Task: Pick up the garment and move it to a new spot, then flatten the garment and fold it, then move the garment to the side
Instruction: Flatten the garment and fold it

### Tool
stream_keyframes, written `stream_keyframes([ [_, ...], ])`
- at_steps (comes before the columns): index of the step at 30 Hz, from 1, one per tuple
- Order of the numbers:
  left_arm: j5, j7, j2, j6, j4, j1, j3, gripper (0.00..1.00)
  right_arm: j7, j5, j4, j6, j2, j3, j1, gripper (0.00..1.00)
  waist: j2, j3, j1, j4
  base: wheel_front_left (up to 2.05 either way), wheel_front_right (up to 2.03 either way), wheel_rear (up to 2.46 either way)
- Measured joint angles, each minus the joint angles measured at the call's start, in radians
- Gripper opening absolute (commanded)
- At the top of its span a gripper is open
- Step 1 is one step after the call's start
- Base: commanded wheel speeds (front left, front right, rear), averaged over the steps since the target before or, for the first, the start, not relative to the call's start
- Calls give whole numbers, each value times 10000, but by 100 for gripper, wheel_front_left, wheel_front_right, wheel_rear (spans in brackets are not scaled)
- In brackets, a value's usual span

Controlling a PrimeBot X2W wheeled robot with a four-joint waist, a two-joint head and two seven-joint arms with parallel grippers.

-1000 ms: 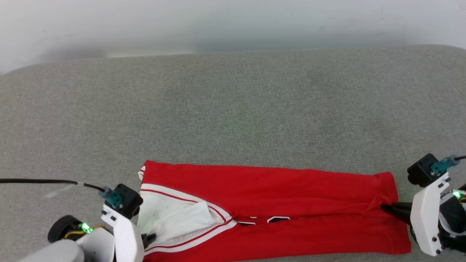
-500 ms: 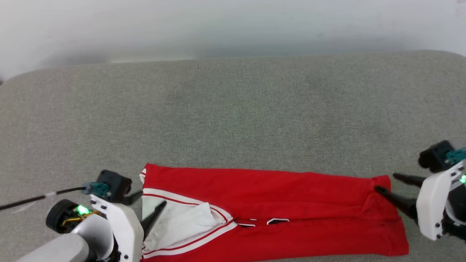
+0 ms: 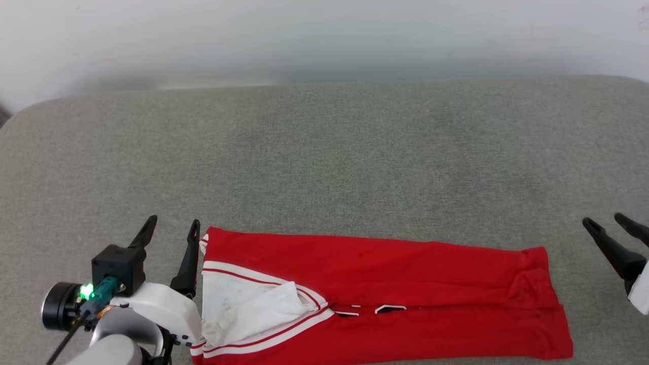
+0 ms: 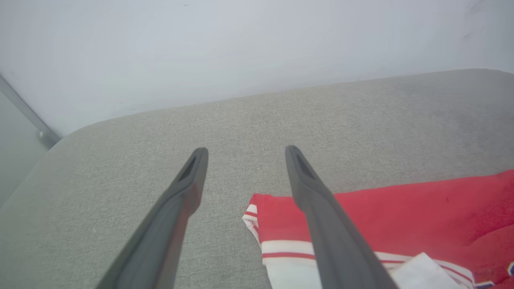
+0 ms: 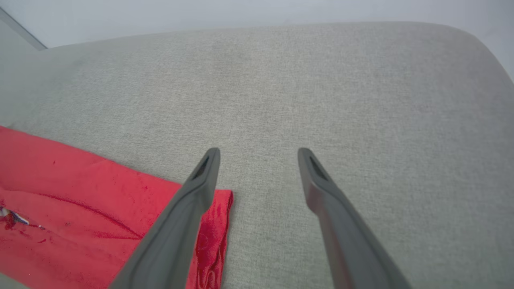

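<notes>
The garment (image 3: 395, 284) is a red shirt folded into a long band near the front edge of the grey surface, with a white sleeve and striped trim at its left end. Its left end (image 4: 401, 212) and its right end (image 5: 60, 200) appear in the wrist views. My left gripper (image 3: 172, 227) stands open just left of the garment's left edge, fingers pointing away from me, holding nothing. My right gripper (image 3: 603, 222) is open off the garment's right end, clear of the cloth. Both pairs of fingers (image 4: 321, 216) (image 5: 184, 212) are spread with nothing between them.
The grey padded surface (image 3: 324, 152) stretches wide beyond the garment up to a pale wall (image 3: 324, 35). Its rounded corners show at the far left (image 3: 30, 109) and far right.
Both grippers have let go of the garment's ends, opened wide and drawn back outward and upward. The garment stays lying as a folded band. The head camera has shifted slightly.
</notes>
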Motion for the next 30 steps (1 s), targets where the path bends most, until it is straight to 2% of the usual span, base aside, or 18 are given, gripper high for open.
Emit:
stream_keyframes([
  [5, 1076, -92, -813, 731, -58, 722, 1168, 100, 132, 347, 600, -2, 669, -512, 719, 100, 0, 112, 0, 99, 0, 0, 0],
  [10, 2504, -94, -1801, 955, -403, 1842, 2669, 100, 602, 755, 665, -2, 1254, -686, 1362, 100, 0, 205, 0, 201, 0, 0, 0],
  [13, 3300, -105, -2389, 792, -512, 2407, 3344, 100, 1020, 1007, 656, -2, 1538, -654, 1674, 100, 0, 266, 0, 275, 0, 0, 0],
  [18, 4458, -107, -3296, 278, -483, 3008, 4165, 100, 1756, 1371, 98, -2, 1716, -458, 1948, 100, 0, 351, 0, 433, 0, 0, 0],
  [25, 5833, -107, -4474, -433, -278, 3572, 5114, 100, 2305, 1152, 242, 0, 1871, -240, 1899, 100, 0, 348, -1, 503, 0, 0, 0],
  [26, 5975, -107, -4617, -535, -263, 3614, 5218, 100, 2359, 1120, 244, -2, 1891, -213, 1870, 49, 0, 331, -1, 511, 0, 0, 0],
  [27, 6119, -107, -4755, -656, -228, 3697, 5333, 100, 2383, 1118, 249, -2, 1908, -215, 1865, 4, 0, 310, 0, 517, 0, 0, 0],
  [28, 6249, -107, -4888, -748, -186, 3788, 5428, 100, 2412, 1116, 251, -4, 1914, -209, 1859, 0, 0, 291, 0, 517, 0, 0, 0],
  [30, 6498, -107, -5116, -943, -134, 3917, 5641, 100, 2472, 1087, 282, -17, 1893, -215, 1851, 0, 0, 245, 0, 513, 0, 0, 0],
])
